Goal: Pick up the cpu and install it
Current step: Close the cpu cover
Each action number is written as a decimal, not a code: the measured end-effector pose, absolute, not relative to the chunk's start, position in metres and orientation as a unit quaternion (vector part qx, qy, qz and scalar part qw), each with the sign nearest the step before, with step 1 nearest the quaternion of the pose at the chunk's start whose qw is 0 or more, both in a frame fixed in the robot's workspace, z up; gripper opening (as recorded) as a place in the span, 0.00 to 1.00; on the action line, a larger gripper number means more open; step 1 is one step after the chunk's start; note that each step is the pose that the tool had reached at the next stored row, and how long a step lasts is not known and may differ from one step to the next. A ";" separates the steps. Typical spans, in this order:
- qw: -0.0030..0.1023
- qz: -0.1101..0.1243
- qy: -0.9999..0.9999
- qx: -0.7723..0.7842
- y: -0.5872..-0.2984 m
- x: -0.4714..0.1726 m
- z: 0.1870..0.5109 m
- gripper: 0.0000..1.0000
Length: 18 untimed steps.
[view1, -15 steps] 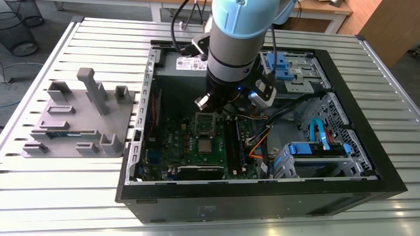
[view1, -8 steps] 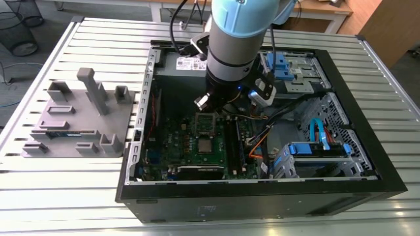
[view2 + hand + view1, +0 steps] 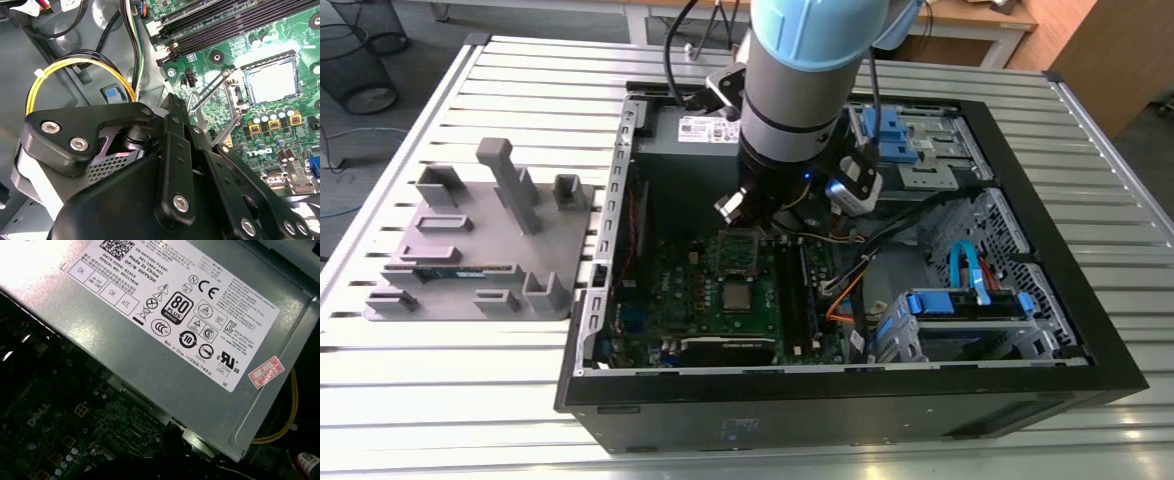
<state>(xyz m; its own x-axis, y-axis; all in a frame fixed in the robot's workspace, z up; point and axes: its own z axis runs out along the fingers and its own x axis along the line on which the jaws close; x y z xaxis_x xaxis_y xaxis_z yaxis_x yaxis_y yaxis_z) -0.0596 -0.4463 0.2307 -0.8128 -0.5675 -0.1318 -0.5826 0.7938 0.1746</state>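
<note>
The cpu point(image 3: 738, 296) is a small silvery square lying flat in the motherboard socket inside the open computer case point(image 3: 1067, 340). In the second wrist view the cpu point(image 3: 272, 81) sits in the socket, and the socket's metal retaining frame point(image 3: 212, 102) stands tilted up beside it. My gripper point(image 3: 777, 215) hangs from the arm over the upper part of the motherboard, between the power supply and the socket, a little away from the cpu. Its black linkage point(image 3: 165, 190) fills the near part of the second wrist view, and nothing is seen held in it.
The grey power-supply box point(image 3: 200, 340) lies at the case's far end point(image 3: 700, 130). Yellow and black cables point(image 3: 75, 65) run beside it. A grey holder tray point(image 3: 480, 250) with a green memory stick point(image 3: 454, 270) stands outside the case on the exterior view's left. Blue drive brackets point(image 3: 961, 300) fill the right.
</note>
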 end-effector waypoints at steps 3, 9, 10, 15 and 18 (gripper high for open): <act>0.036 0.103 0.946 -0.304 -0.447 -0.060 0.232 0.11; 0.036 0.102 0.946 -0.304 -0.448 -0.060 0.234 0.11; 0.035 0.102 0.947 -0.304 -0.448 -0.060 0.235 0.11; 0.035 0.101 0.947 -0.304 -0.449 -0.060 0.237 0.11; 0.035 0.101 0.947 -0.304 -0.449 -0.060 0.239 0.11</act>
